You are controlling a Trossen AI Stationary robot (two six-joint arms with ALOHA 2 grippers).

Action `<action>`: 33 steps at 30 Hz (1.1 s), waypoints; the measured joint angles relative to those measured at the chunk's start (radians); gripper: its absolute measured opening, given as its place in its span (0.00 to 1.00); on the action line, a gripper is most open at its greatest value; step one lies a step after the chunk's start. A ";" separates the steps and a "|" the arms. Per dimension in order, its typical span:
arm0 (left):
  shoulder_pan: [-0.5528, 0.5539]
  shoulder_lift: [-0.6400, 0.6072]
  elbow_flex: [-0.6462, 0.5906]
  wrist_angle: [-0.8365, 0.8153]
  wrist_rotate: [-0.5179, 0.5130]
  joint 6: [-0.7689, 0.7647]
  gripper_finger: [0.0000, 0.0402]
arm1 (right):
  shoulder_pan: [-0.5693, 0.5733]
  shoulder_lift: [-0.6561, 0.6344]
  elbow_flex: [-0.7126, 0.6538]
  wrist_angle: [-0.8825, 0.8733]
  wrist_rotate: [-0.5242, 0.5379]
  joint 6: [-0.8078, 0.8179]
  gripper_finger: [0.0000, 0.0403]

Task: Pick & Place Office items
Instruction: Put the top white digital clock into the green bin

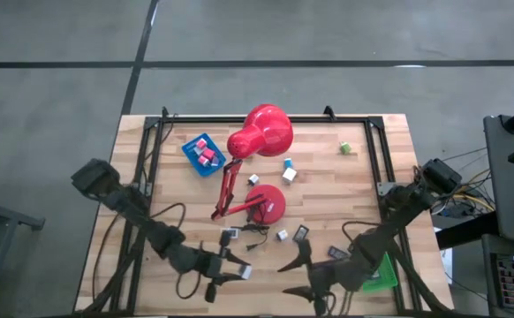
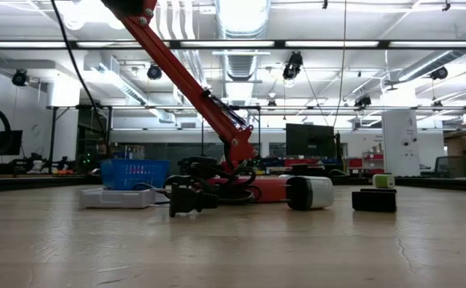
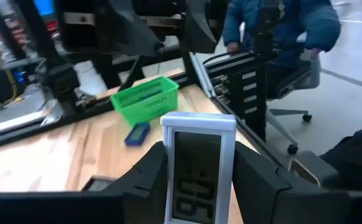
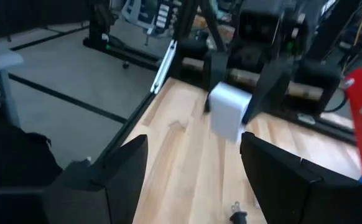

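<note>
While the left gripper is clamped on the white display unit, held upright, the unit is faced by the right gripper. Its fingers are spread and empty, directly opposite.

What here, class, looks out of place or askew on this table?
The red desk lamp stands upright mid-table, its cord trailing loose. Small office items are scattered around it rather than sorted into the blue tray.
</note>
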 joint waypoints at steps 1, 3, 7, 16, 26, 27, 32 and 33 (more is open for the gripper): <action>0.015 0.019 0.022 0.003 0.017 0.011 0.34 | 0.008 -0.006 0.000 0.000 0.015 0.000 0.62; 0.043 0.060 0.066 0.003 0.051 0.041 0.34 | 0.027 -0.019 0.000 -0.013 0.040 -0.012 0.61; 0.099 0.138 0.157 -0.001 0.163 0.074 0.34 | 0.059 -0.045 0.000 -0.027 0.083 -0.019 0.60; 0.215 0.261 0.306 -0.012 0.334 0.102 0.34 | 0.104 -0.110 0.000 -0.097 0.141 -0.023 0.59; 0.272 0.325 0.406 0.004 0.367 0.176 0.34 | 0.138 -0.151 0.000 -0.241 0.219 0.099 0.58; 0.272 0.321 0.404 0.014 0.341 0.191 0.34 | 0.147 -0.151 0.000 -0.263 0.252 0.121 0.58; 0.273 0.298 0.402 0.069 0.298 0.254 0.34 | 0.175 -0.149 0.000 -0.307 0.336 0.184 0.58; 0.273 0.292 0.402 0.073 0.296 0.256 0.34 | 0.179 -0.148 0.000 -0.308 0.346 0.191 0.58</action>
